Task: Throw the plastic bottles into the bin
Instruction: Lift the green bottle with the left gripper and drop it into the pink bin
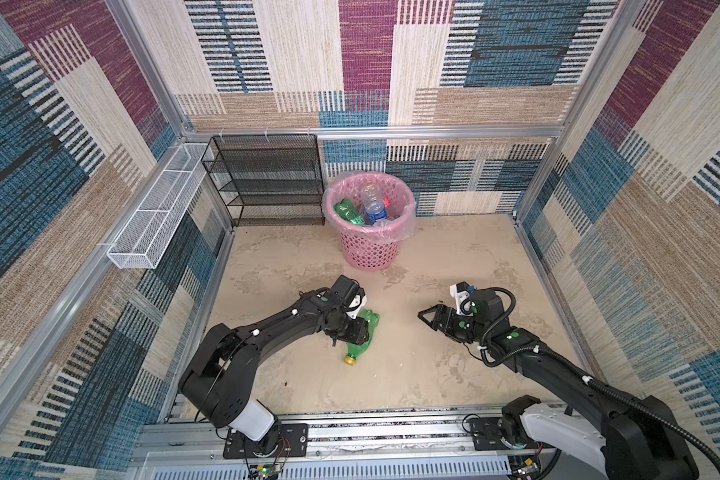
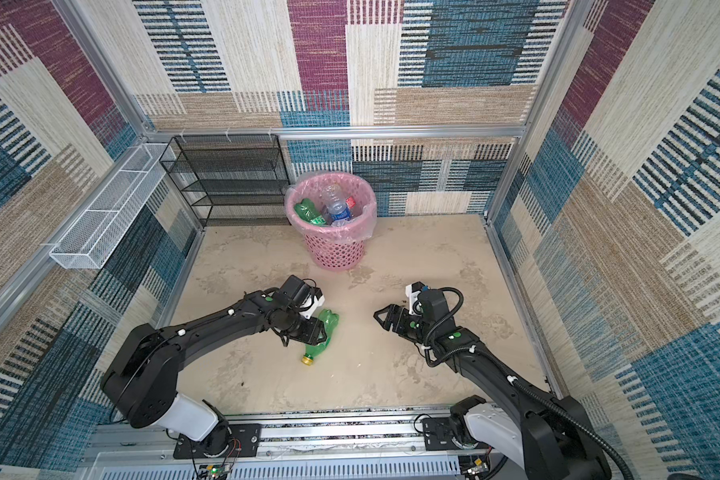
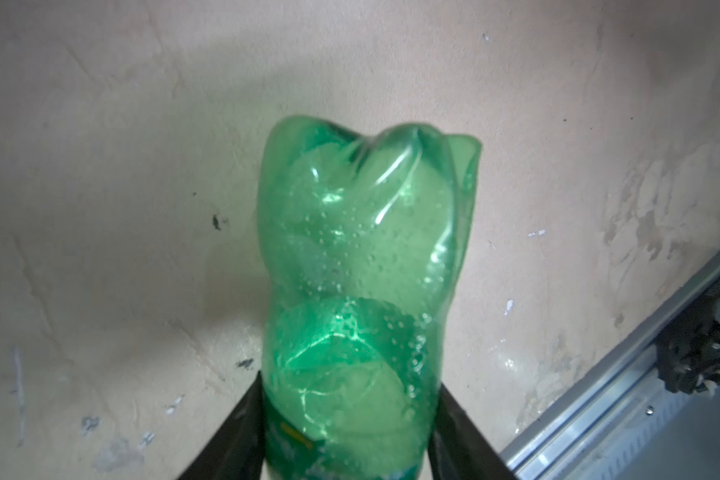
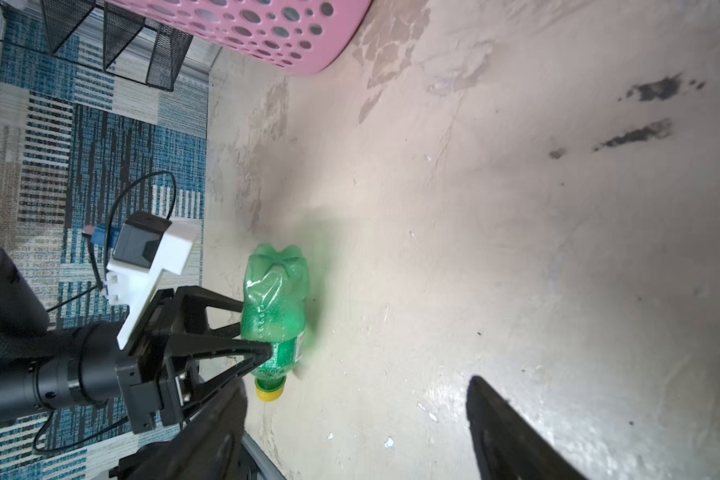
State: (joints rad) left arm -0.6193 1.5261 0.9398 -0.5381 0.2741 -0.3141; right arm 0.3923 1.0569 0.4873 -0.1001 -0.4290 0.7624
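Left gripper [image 4: 255,337] is clamping a crumpled green bottle [image 4: 276,297] on the floor [image 1: 308,374].
Right gripper [image 1: 425,314] is gaping wide, empty; only the top views are showing inside the pink bin [image 1: 367,250], upper centre.

nothing readable here tbh. green bottle [image 4: 276,291] pinched in the left claw [image 4: 255,333] has a label [image 4: 292,351] right at the fingertips [image 4: 267,352], print's just blur. blue label [image 1: 377,214] on a clear bottle [image 1: 371,196] in the bin [image 1: 366,249], well past the claw, too small.
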